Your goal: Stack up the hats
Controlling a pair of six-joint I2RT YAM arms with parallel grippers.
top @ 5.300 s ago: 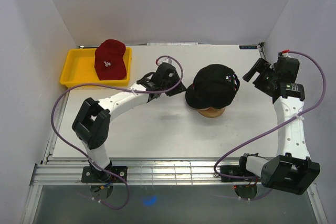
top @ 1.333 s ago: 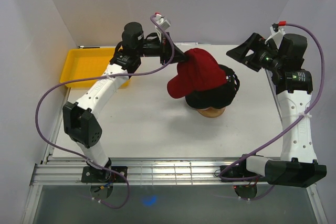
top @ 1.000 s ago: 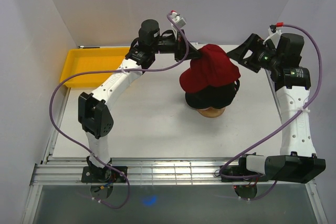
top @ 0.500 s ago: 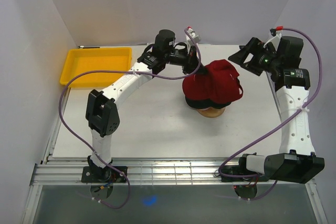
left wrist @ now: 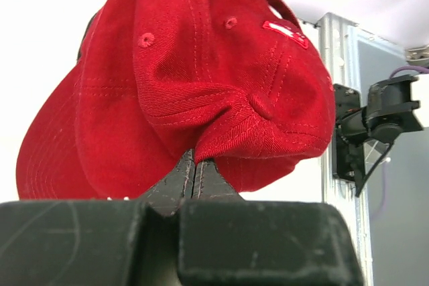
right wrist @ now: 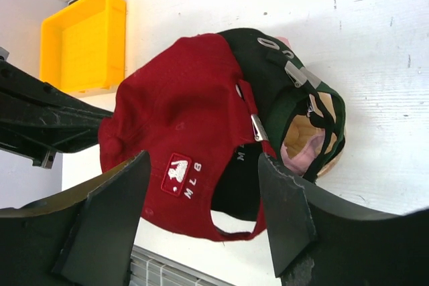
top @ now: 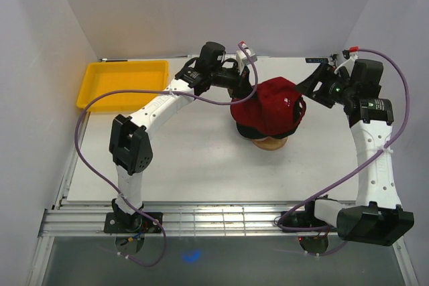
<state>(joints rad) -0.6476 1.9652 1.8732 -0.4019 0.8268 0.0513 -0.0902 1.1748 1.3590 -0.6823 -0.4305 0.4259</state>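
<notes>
Left gripper pinches my red cap by its crown, mid-frame, to seat it over dark caps. Right gripper wide, empty, probably there to steady.

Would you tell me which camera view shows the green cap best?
The right wrist view: the green cap peeks out at its back opening beneath the red cap. From above, only a dark rim shows under the red; the left wrist view sees almost only red.

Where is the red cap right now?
In the top view, the red cap sits right of centre over the black cap on the wooden stand, pinched by the left gripper.
</notes>
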